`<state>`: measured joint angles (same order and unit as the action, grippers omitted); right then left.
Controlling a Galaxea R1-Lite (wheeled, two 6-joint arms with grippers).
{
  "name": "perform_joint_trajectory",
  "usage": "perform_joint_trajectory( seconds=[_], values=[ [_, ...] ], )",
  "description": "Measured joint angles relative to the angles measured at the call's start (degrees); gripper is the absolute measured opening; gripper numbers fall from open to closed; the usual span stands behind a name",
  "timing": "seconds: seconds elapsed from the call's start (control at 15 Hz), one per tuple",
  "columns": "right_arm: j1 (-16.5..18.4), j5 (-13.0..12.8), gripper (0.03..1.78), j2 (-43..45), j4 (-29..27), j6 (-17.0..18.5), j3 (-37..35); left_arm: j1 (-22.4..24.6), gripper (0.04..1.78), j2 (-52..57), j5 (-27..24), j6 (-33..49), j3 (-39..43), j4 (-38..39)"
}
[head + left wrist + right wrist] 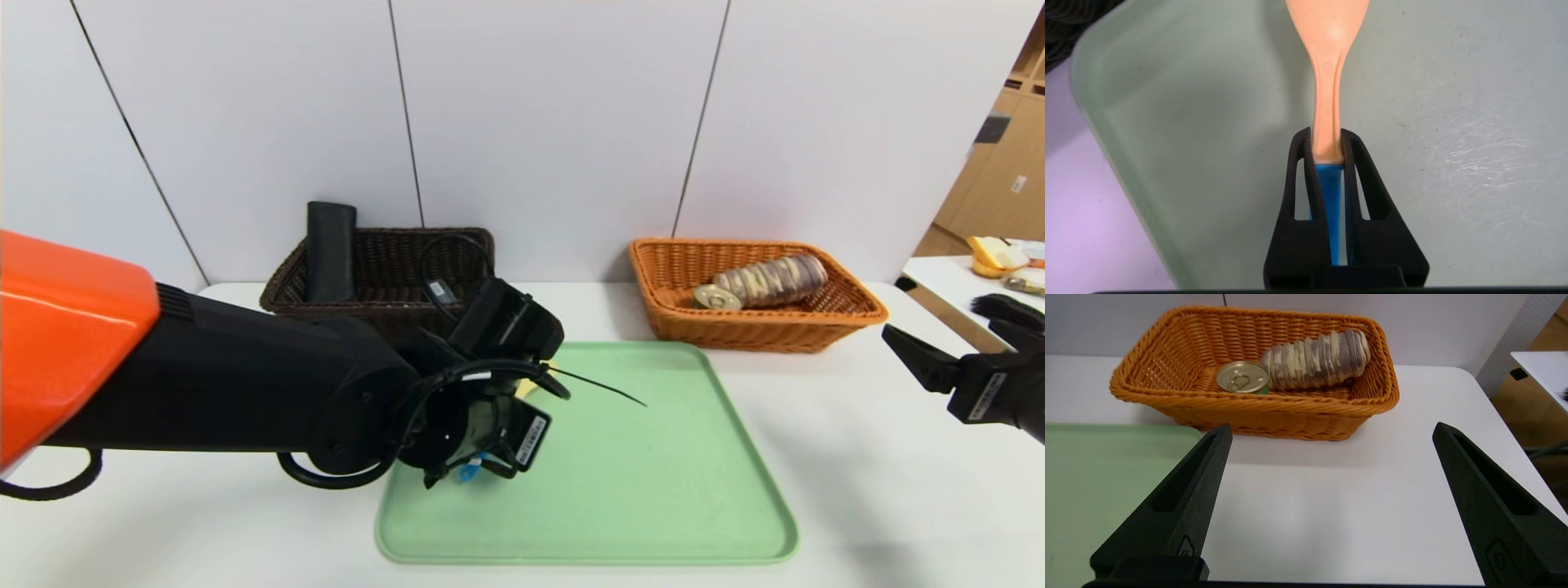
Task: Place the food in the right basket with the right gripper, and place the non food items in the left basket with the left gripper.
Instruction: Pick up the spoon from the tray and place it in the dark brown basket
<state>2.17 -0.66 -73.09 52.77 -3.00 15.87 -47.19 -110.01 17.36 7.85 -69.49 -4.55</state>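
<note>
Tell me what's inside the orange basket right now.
The orange basket holds a sliced bread loaf lying on its side and a can with a pull-tab lid beside it, touching. Whatever lies beneath the loaf is hidden.

Matt plastic spoon (1327,81); woven wicker basket (1167,367); scuffed tray (1453,143).

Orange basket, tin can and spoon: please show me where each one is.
orange basket (1257,406), right wrist view, on its front rim.
tin can (1242,377), right wrist view, on its lid.
spoon (1327,98), left wrist view, on its neck above the claw.
</note>
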Motion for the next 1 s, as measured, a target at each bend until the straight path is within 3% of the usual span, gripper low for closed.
perform_joint_trajectory(
  seconds=[0.27, 0.53, 1.0],
  values=[
    [-0.02, 1.8, 1.69, -0.94, 6.79, 0.66, -1.16, 0.0, 0.16, 4.41, 0.2, 0.02, -2.1, 0.11],
    [-0.05, 1.78, 1.69, -2.06, 8.03, 0.63, -3.34, 1.33, 0.16, 8.11, 0.2, -0.46, -7.44, 0.17],
    [-0.06, 2.0, 1.69, -3.34, 11.34, 0.66, -3.8, 18.4, 0.16, 8.77, -2.9, -8.62, -13.48, 5.62]
  ],
)
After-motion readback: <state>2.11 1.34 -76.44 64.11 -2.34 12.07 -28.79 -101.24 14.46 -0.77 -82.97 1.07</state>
